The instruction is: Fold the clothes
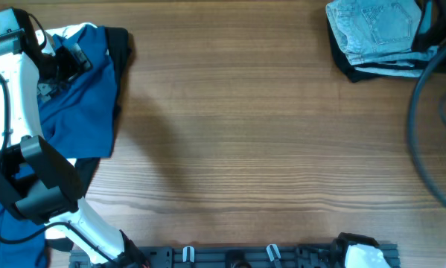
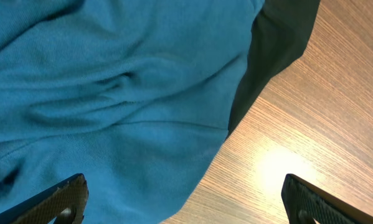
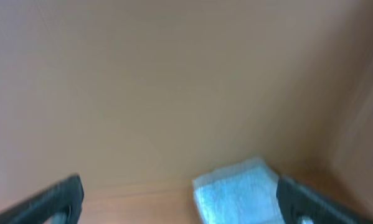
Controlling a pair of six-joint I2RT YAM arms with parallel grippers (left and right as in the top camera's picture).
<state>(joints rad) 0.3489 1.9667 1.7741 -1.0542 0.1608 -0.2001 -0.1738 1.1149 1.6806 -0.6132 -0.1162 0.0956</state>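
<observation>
My left tool (image 2: 186,202) hangs wide open over the blue garment (image 1: 81,89), heaped at the counter's (image 1: 245,134) left end with a black garment (image 1: 124,45) at its edge. Far right, the denim shorts (image 1: 375,26) lie folded atop other clothes. My right tool (image 3: 183,199) gapes wide too.

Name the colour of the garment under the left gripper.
Blue garment, best in left wrist view.
</observation>
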